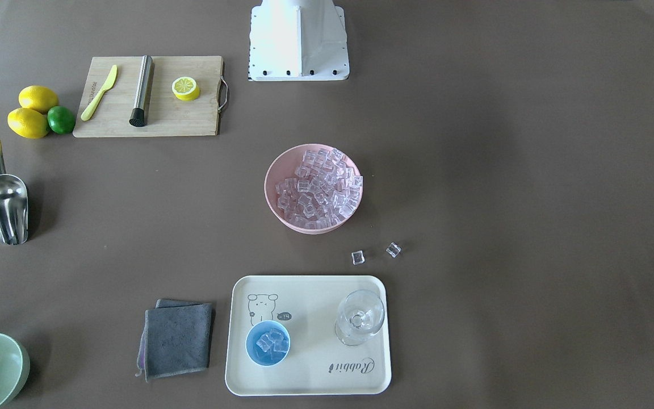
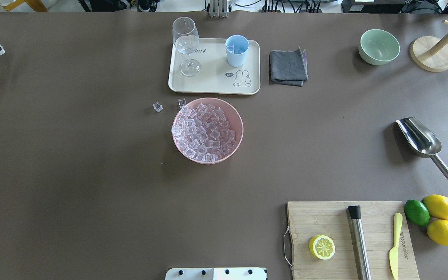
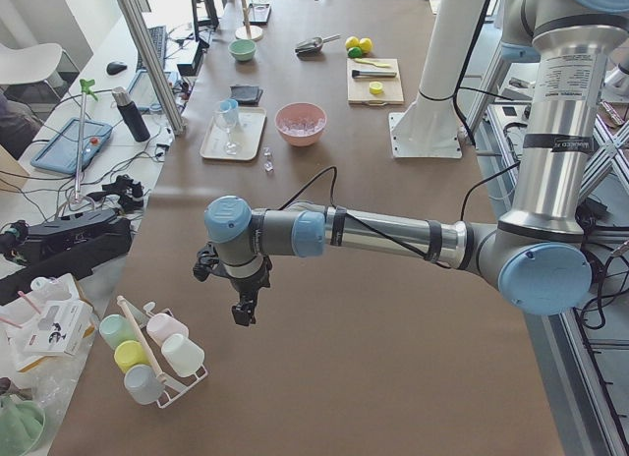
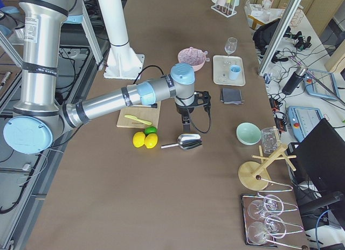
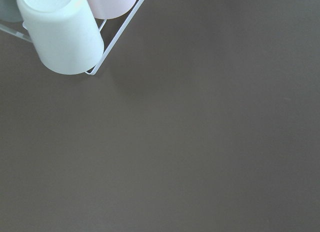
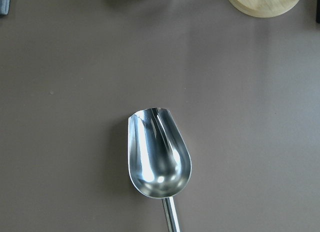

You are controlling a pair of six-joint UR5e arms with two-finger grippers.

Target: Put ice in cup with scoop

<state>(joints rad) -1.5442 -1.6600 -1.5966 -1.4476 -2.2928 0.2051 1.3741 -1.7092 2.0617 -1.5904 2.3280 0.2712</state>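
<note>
Stainless-steel scoop (image 2: 422, 139) is noted lying empty on the table (image 2: 91, 175) at the robot's right, trough up, handle (image 2: 445, 170) angled back toward the robot's side. The right gripper (image 4: 185, 122) hangs just above it. Whether it is spread or clenched cannot be told, nor can it for the left gripper (image 3: 242, 311), well away near a cup rack (image 3: 147, 356). Ice (image 2: 204, 130) is heaped in the pink bowl (image 2: 238, 120); a few cubes lie in the cup (image 2: 237, 50) on the tray (image 2: 212, 84). Step judged: taking up the scoop. The handle is best gripped mid-length, square across its axis, so the round steel is not rolled under load.
</note>
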